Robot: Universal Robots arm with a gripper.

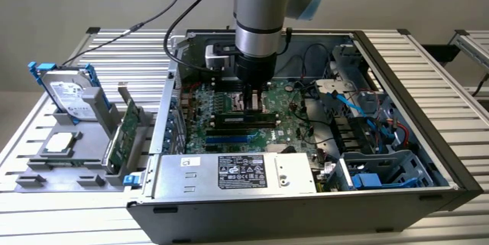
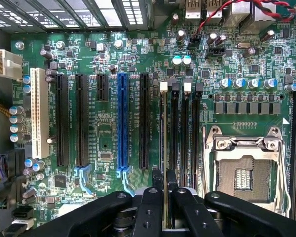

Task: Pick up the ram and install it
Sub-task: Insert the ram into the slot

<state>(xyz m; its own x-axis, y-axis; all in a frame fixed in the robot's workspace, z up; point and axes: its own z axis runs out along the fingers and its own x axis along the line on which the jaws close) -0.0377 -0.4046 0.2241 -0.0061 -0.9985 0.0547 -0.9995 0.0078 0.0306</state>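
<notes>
In the wrist view the ram (image 2: 165, 148) appears edge-on as a thin pale-gold line. It runs along one of the black memory slots (image 2: 174, 133), in line with that slot's white latch (image 2: 163, 87). My gripper (image 2: 166, 200) is shut on the near end of the ram, with a black finger (image 2: 150, 210) pressed against each side. Whether the stick sits in the slot or hovers just over it, I cannot tell. In the exterior view the gripper (image 1: 256, 99) hangs straight down inside the open computer case (image 1: 450, 176), low over the green motherboard (image 1: 229, 133).
The empty CPU socket (image 2: 244, 170) lies beside the memory slots, and a blue slot (image 2: 122, 123) and a white slot (image 2: 38, 113) lie on the other side. Outside the case, a grey stand holds a hard drive (image 1: 68, 93) and a green expansion card (image 1: 122, 136). The power supply (image 1: 237, 170) and blue cables (image 1: 359, 107) crowd the case.
</notes>
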